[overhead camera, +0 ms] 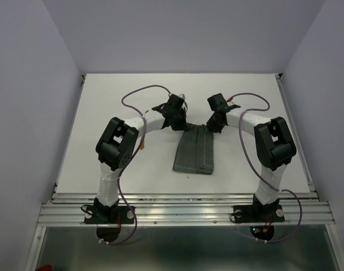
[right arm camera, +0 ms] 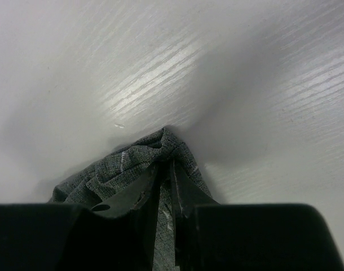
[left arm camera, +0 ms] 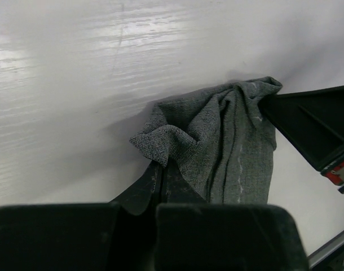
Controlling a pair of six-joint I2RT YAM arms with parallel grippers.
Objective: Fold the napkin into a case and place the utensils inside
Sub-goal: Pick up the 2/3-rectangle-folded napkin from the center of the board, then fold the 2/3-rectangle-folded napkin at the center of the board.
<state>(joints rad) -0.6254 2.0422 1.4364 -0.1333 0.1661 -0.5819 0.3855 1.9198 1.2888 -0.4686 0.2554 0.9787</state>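
The napkin [overhead camera: 195, 149] lies mid-table as a long, narrow, dark grey strip with a pale stitched line, running away from the arms. Both grippers are at its far end. My left gripper [overhead camera: 180, 121] is at the far left corner. Its jaws [left arm camera: 161, 166] are shut on a bunched fold of the napkin [left arm camera: 217, 141]. My right gripper [overhead camera: 213, 125] is shut on the far right corner, where the napkin [right arm camera: 132, 158] puckers around its fingertips [right arm camera: 169, 166]. A thin orange-brown sliver [overhead camera: 143, 142] shows beside the left forearm. I cannot tell whether it is one of the utensils.
The white table [overhead camera: 115, 96] is walled at the back and both sides. A metal rail [overhead camera: 183, 206] runs along the near edge by the arm bases. Purple cables [overhead camera: 139, 93] loop over both arms. The right gripper's black body [left arm camera: 316, 127] shows in the left wrist view.
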